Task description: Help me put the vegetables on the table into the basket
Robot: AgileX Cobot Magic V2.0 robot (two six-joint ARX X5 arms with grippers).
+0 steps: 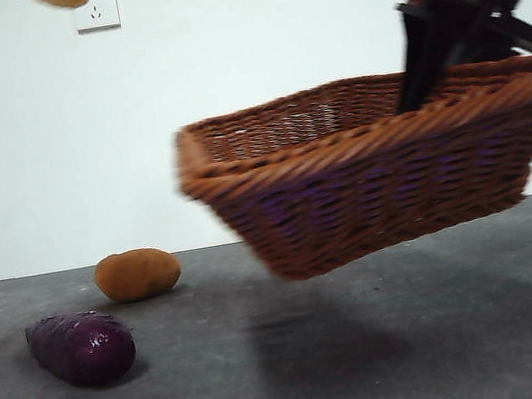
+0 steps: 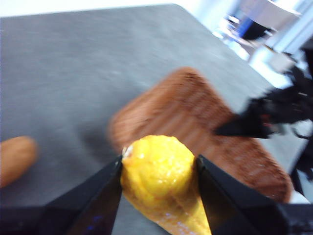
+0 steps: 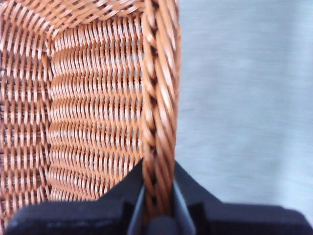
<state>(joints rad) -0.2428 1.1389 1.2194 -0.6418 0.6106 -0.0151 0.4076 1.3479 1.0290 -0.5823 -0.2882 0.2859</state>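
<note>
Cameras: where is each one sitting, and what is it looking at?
Front view: low at the table, looking across; right gripper lifts the basket.
Left wrist view: looks down; left gripper holds the corn.
Right wrist view: jaws clamp the rim.
All three show the basket.

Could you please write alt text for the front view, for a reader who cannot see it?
The right gripper holds the wicker basket by its rim, tilted in the air above the grey table. A potato and a purple vegetable lie on the table beside it.
</note>
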